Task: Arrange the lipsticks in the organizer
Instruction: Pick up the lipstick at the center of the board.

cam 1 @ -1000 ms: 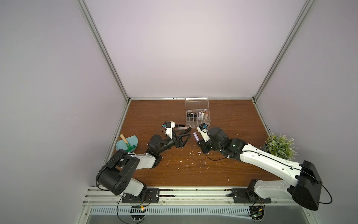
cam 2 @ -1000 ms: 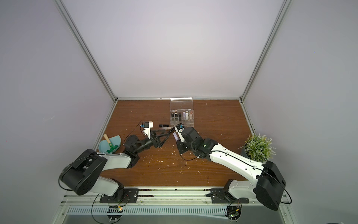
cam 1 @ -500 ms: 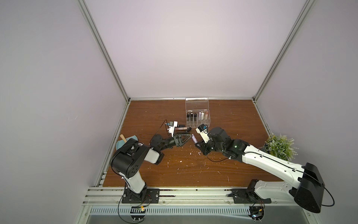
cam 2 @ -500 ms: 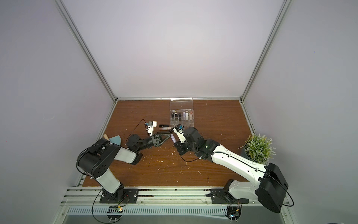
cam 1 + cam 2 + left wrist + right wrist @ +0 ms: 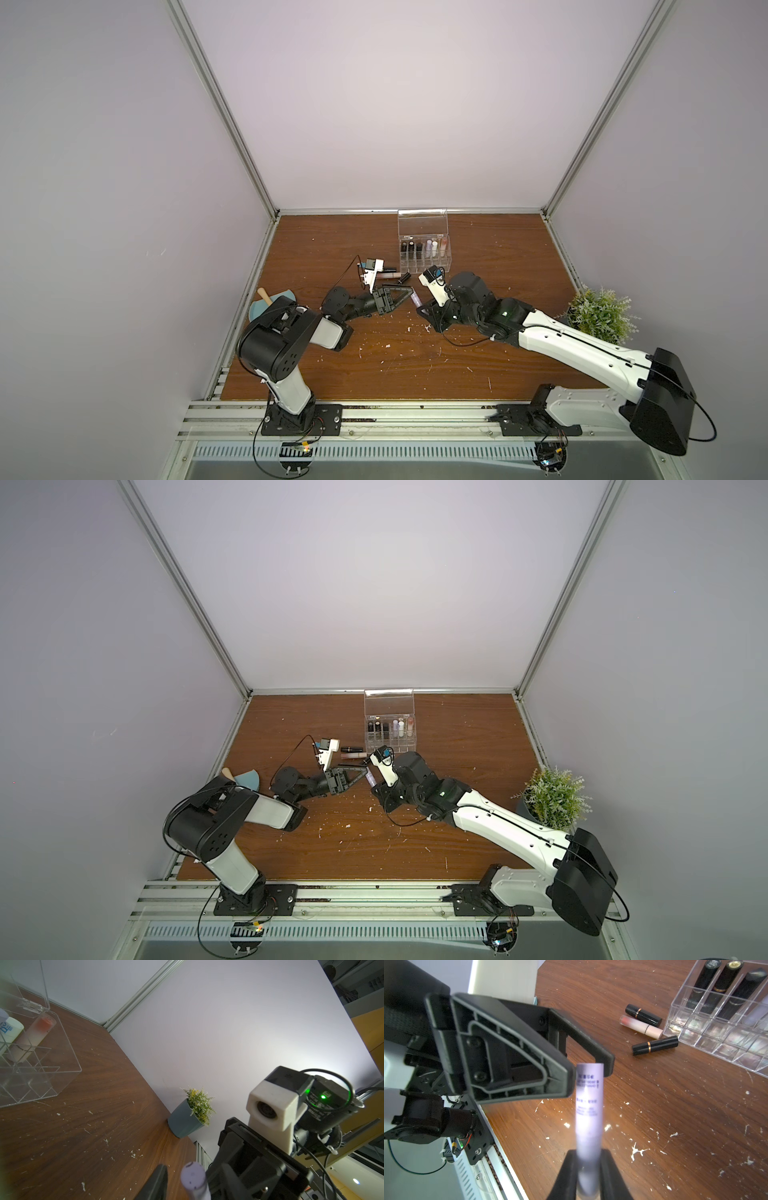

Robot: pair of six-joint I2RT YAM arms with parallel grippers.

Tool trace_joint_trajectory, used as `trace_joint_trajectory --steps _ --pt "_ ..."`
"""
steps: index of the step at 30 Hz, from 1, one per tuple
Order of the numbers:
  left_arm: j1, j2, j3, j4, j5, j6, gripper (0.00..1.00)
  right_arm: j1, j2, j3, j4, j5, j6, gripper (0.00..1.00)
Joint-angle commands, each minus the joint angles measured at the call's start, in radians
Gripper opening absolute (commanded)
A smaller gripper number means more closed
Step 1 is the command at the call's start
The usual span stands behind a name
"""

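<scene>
Lipsticks, ten in all. Six upright in the far row of the organizer (image 5: 424, 266), lid raised: three black tubes (image 5: 726, 987), one lilac tube (image 5: 428, 248), one white tube (image 5: 10, 1028), one peach-pink tube (image 5: 35, 1036). Three flat on the table (image 5: 457, 353) just beside the organizer, on the left arm's side: two gold-banded black tubes (image 5: 643, 1015), one pale pink tube (image 5: 640, 1027) between them. One lilac lipstick (image 5: 588, 1105) held above the table, pinched at one end by the right gripper (image 5: 588, 1156), jaws pressed on it. Left gripper (image 5: 589, 1072): jaws parted to either side of that lipstick's free end, gap visible beside one finger (image 5: 158, 1182). Potted plant (image 5: 600, 309), one. Teal dustpan (image 5: 286, 297), one.
</scene>
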Motion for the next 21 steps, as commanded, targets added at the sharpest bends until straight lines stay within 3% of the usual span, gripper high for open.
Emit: trace_joint_trajectory --steps 1,8,21 --pt "-0.011 -0.015 0.014 0.198 0.026 0.018 0.44 -0.002 0.0 0.032 0.036 -0.014 -0.004 0.08" --pt "-0.022 -0.033 0.019 0.147 0.025 0.053 0.43 -0.002 0.018 0.058 0.028 -0.01 -0.012 0.07" --pt "-0.022 -0.038 0.023 0.126 0.03 0.064 0.11 -0.005 0.02 0.077 0.008 0.005 -0.024 0.08"
